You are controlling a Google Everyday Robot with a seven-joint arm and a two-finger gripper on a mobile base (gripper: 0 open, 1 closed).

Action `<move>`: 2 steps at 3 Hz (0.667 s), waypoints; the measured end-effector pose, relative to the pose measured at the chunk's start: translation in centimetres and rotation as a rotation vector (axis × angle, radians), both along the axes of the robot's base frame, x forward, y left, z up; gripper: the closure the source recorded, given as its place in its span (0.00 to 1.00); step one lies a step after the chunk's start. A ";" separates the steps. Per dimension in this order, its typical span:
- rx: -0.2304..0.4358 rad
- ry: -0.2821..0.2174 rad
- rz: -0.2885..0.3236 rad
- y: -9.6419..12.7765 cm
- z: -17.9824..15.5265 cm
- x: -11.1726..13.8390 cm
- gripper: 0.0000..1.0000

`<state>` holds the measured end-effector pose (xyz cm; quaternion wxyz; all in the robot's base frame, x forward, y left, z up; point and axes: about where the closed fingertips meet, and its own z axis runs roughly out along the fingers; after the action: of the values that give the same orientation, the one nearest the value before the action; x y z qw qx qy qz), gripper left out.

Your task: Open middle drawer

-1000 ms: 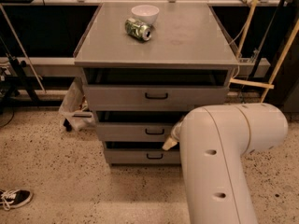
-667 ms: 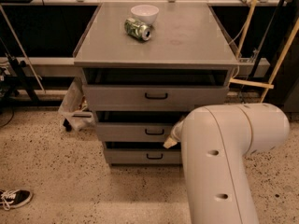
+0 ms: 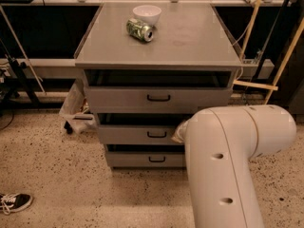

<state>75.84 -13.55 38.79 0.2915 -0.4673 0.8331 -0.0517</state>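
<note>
Gripper [image 3: 179, 131] mostly hidden behind pale arm [image 3: 228, 165], at right end of middle drawer [image 3: 123, 135] front; open or closed, cannot tell. Middle drawer sits between two others, black handle [image 3: 156, 134] centred. On cabinet top [image 3: 190, 42]: white bowl [image 3: 147, 14], contents not visible; green can [image 3: 140, 30] on its side, just beside it.

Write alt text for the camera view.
A white robot arm reaches toward the middle drawer of a grey three-drawer cabinet, its gripper mostly hidden behind the arm just right of the handle. A white bowl and tipped green can sit on top.
</note>
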 end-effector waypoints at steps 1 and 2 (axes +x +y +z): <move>0.000 0.000 0.000 0.0 0.9 0.0 0.85; 0.000 0.000 0.000 0.0 1.5 0.0 1.00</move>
<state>75.84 -13.55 40.27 0.2914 -0.4673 0.8331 -0.0517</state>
